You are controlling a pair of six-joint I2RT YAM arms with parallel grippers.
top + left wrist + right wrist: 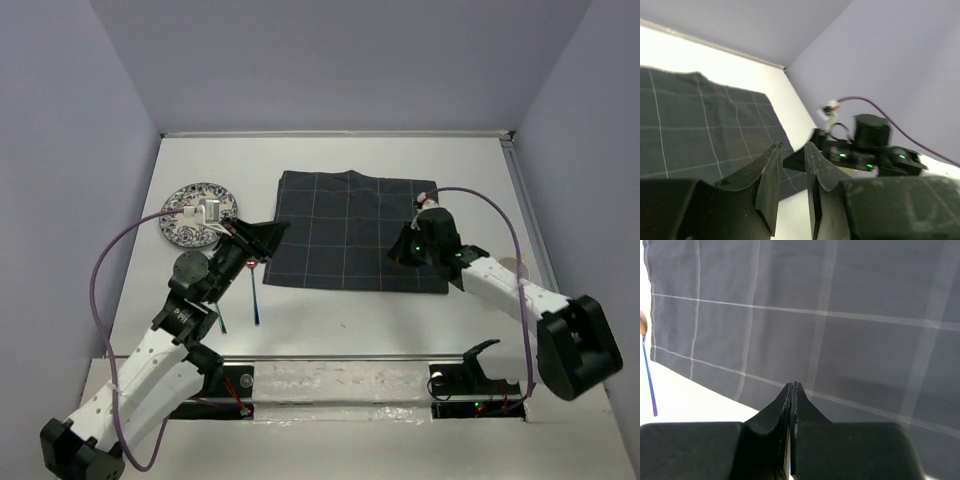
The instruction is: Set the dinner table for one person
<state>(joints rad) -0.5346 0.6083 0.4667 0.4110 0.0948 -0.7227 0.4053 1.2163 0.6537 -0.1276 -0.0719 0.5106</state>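
Observation:
The dinner table (400,310) is a white top with a dark plaid placemat (350,230) spread flat in its middle. My left gripper (283,227) hovers at the mat's left edge, tilted sideways. In the left wrist view its jaws (792,147) stand a little apart, open, with nothing between them. My right gripper (398,254) is low over the mat's right front part. Seen from the right wrist, that gripper (793,385) is shut just above the cloth (840,315), with nothing visible in it.
A patterned plate (200,213) sits at the back left, partly under the left arm's cable. A blue-handled utensil (257,300) and a green-handled one (222,322) lie left of the mat's front corner. A metal rail (350,357) runs along the near edge.

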